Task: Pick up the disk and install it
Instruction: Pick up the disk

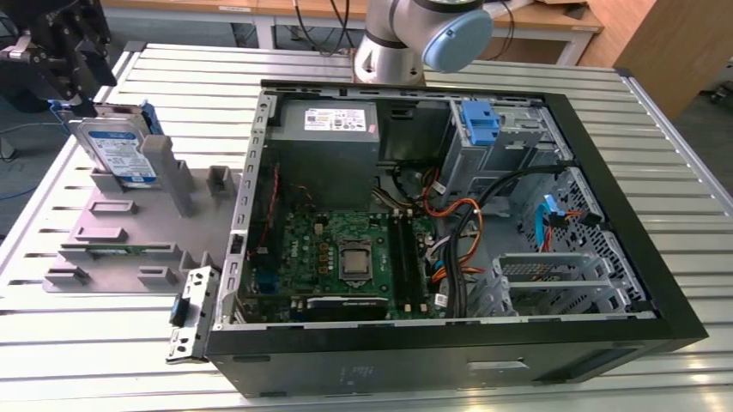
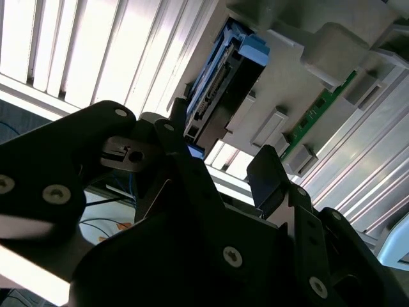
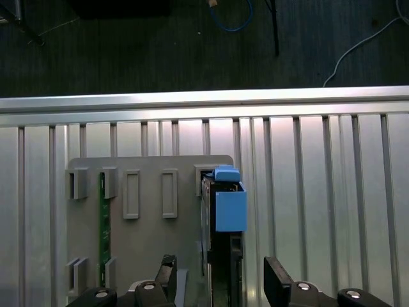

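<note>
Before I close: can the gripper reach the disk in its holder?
Likely yes: the disk stands upright in the grey holder, top edge free, and the open gripper sits above it, nothing between.

I see my gripper (image 3: 220,276) hanging just above the disk (image 3: 223,211), pointing down, fingers (image 3: 167,272) spread wide, one to each side, clear of it. Arm's base joint (image 1: 407,39) stands well apart from the disk, toward the exterior view's right.

disk (image 1: 116,148): silver, white-blue label, blue rails | fixture (image 1: 126,239): grey | gripper (image 3: 219,268): black | PC case (image 1: 458,369): black | motherboard (image 1: 307,249): green | bracket (image 1: 481,124): blue | table (image 1: 670,154): silver, ribbed slats
</note>
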`<state>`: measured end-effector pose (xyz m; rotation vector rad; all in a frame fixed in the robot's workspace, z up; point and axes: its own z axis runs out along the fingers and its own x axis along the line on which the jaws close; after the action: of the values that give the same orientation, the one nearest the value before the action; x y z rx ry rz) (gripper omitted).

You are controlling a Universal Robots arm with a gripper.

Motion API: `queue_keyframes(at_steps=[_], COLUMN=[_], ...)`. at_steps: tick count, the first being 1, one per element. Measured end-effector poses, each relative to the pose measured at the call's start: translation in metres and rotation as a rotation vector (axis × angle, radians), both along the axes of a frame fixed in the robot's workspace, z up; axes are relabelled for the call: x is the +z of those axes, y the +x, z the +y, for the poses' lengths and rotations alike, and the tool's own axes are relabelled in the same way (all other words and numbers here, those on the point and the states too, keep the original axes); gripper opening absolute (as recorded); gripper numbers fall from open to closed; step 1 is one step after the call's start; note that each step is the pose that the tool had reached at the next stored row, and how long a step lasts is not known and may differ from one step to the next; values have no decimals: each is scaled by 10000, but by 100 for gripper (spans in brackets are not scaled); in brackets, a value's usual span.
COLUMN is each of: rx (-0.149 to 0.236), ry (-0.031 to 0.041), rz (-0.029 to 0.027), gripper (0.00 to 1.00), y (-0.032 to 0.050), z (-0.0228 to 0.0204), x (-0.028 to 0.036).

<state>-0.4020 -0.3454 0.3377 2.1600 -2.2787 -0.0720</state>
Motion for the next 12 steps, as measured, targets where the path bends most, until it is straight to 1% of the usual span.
queue_keyframes(at_steps=[6,8,12], rx=[0,0,1], ry=[0,0,0], rz=[0,1,0], gripper=[65,65,65], y=[2,1,0], z=[0,0,0], x=[-6,-22,-76])
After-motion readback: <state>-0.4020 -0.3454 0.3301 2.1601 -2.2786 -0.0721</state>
